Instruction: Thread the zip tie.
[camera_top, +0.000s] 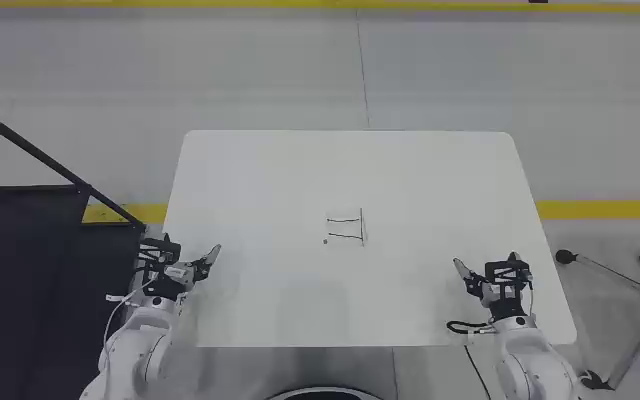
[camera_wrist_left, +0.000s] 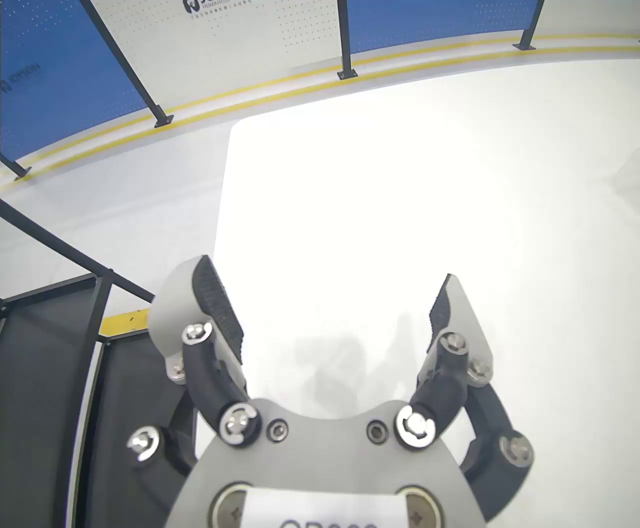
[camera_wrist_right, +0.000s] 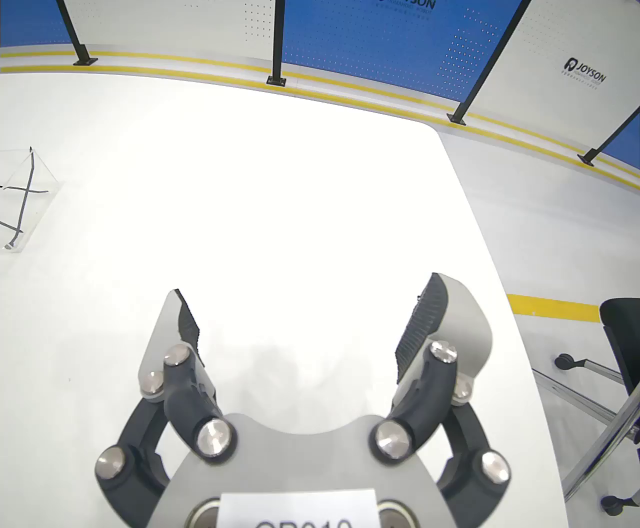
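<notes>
Little of the task can be judged as done. The zip tie (camera_top: 343, 237) is seen as thin dark strips lying at a small clear stand (camera_top: 362, 228) near the middle of the white table (camera_top: 280, 180). In the right wrist view the strips (camera_wrist_right: 27, 191) are seen crossed against the clear stand (camera_wrist_right: 46, 200). Whether any tail is already passed through a head cannot be told at this size.

The left gripper (camera_top: 200, 262) is held well apart from the stand, out at one near corner of the table, with its fingers spread and nothing between them; its own view (camera_wrist_left: 325, 270) shows only bare tabletop (camera_wrist_left: 400, 175) past the pads. The right gripper (camera_top: 488, 264) is held well apart from the stand on the opposite side, likewise released and empty (camera_wrist_right: 305, 285).

Nothing is touched by either gripper. By this showing, the whole job is judged to be left: the tie is to be reached, picked up, steadied at the head, and its tail fed through.
</notes>
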